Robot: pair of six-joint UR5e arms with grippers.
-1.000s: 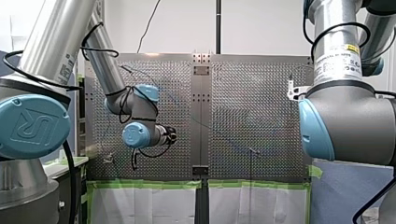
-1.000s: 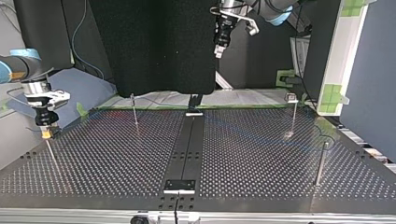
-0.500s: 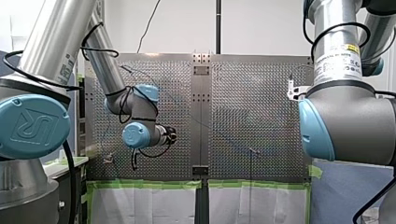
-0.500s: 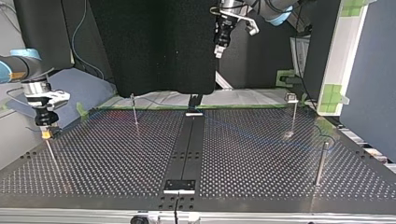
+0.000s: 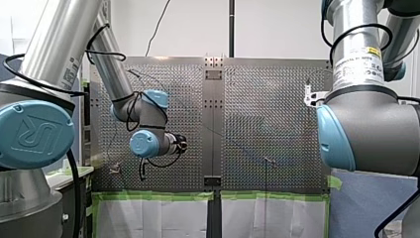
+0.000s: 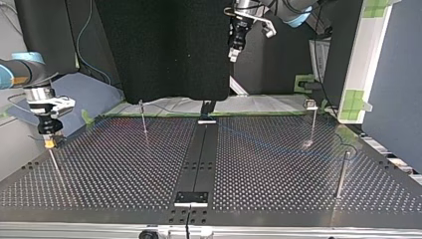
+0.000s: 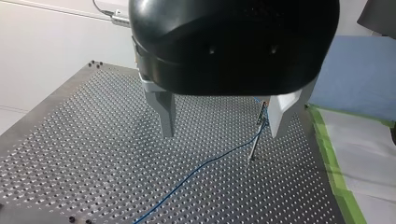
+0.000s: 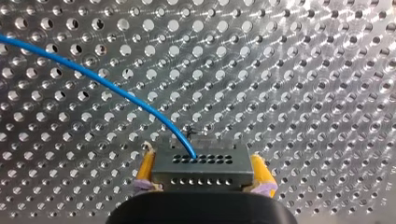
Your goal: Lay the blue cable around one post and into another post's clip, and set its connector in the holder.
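Blue cable (image 8: 107, 86) ends in connector (image 8: 201, 161), clamped by right gripper (image 8: 203, 166) to steer its seating; left gripper (image 7: 223, 119) gapes empty, standing clear.

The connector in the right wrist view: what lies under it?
Around the connector only the perforated table shows, with the blue cable arching over it. The spot straight beneath is hidden by the connector and my right gripper.
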